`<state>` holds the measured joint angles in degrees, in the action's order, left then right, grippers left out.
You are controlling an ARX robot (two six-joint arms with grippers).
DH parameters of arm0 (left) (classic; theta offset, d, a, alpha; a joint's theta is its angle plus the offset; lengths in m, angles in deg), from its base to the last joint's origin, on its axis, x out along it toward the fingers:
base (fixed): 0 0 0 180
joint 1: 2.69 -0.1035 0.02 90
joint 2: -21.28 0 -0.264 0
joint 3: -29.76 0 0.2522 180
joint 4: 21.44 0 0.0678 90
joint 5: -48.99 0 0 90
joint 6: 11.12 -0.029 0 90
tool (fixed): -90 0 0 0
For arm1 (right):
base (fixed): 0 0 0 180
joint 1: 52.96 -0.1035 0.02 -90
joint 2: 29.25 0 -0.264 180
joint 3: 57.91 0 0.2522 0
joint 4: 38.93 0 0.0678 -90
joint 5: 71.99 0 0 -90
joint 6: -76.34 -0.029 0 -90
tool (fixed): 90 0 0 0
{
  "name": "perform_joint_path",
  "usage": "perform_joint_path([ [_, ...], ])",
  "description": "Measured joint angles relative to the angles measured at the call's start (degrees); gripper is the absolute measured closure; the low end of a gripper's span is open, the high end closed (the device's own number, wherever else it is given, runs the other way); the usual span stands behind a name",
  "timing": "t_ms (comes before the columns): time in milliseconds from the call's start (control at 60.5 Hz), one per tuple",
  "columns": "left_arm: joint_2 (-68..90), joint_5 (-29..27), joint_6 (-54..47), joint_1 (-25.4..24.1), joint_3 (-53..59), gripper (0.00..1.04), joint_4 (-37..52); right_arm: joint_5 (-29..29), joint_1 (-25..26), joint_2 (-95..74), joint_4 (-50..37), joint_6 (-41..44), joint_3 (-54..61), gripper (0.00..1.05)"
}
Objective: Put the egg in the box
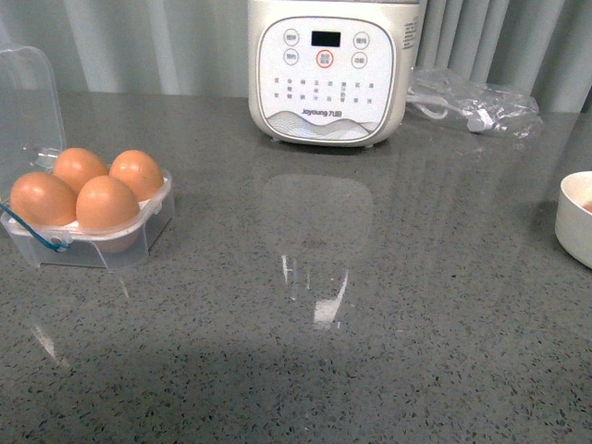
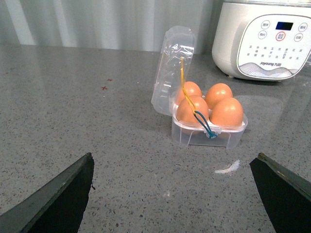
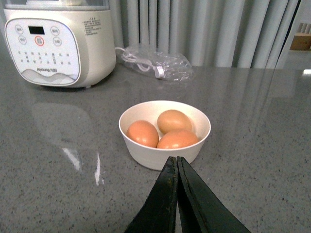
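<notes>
The box [image 1: 92, 248], a clear carton with its lid [image 1: 28, 92] standing open, sits at the table's left. Several brown eggs fill its cups, and the egg [image 1: 107, 203] looks the same as the others. In the left wrist view the box [image 2: 194, 138] with the eggs [image 2: 227, 111] lies a little ahead of my left gripper [image 2: 174, 160], which is open and empty. My right gripper [image 3: 176, 160] is shut on nothing, just short of a white bowl [image 3: 146, 153] holding three more brown eggs [image 3: 143, 133]. Neither arm shows in the front view.
A white Joyoung cooker [image 1: 328, 69] stands at the back centre. A clear plastic bag with a cable [image 1: 472, 102] lies to its right. The white bowl [image 1: 573, 227] is at the right edge. Blue and yellow cords [image 2: 204, 124] hang on the box. Curtains close the back.
</notes>
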<state>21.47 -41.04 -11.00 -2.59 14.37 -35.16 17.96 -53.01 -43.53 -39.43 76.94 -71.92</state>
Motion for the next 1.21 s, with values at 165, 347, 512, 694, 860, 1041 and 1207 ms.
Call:
perform_joint_path([
  [165,0.0,0.0,0.0,0.0,0.0,0.07,0.0,0.0,0.0,2.64,2.38,0.0,0.0,1.01],
  [347,0.0,0.02,0.0,0.0,0.0,0.07,0.0,0.0,0.0,7.15,7.85,0.0,-0.04,1.01],
  [512,0.0,0.0,0.0,0.0,0.0,0.07,0.0,-0.04,0.02,13.99,13.94,0.0,-0.04,1.01],
  [694,-0.02,0.0,0.0,0.0,0.0,0.07,0.0,-0.04,0.02,14.01,14.23,0.0,-0.04,0.9],
  [860,0.0,0.0,0.0,0.0,0.0,0.07,0.0,-0.04,0.0,14.03,14.23,0.0,-0.04,0.54],
  [1041,0.0,0.02,0.0,0.0,0.0,0.07,0.0,-0.04,0.02,14.03,14.23,0.0,-0.04,0.24],
  [1207,4.74,-9.6,2.32,3.19,-3.32,0.07,-9.53,-0.04,0.02,14.03,14.23,-0.04,-0.04,0.08],
])
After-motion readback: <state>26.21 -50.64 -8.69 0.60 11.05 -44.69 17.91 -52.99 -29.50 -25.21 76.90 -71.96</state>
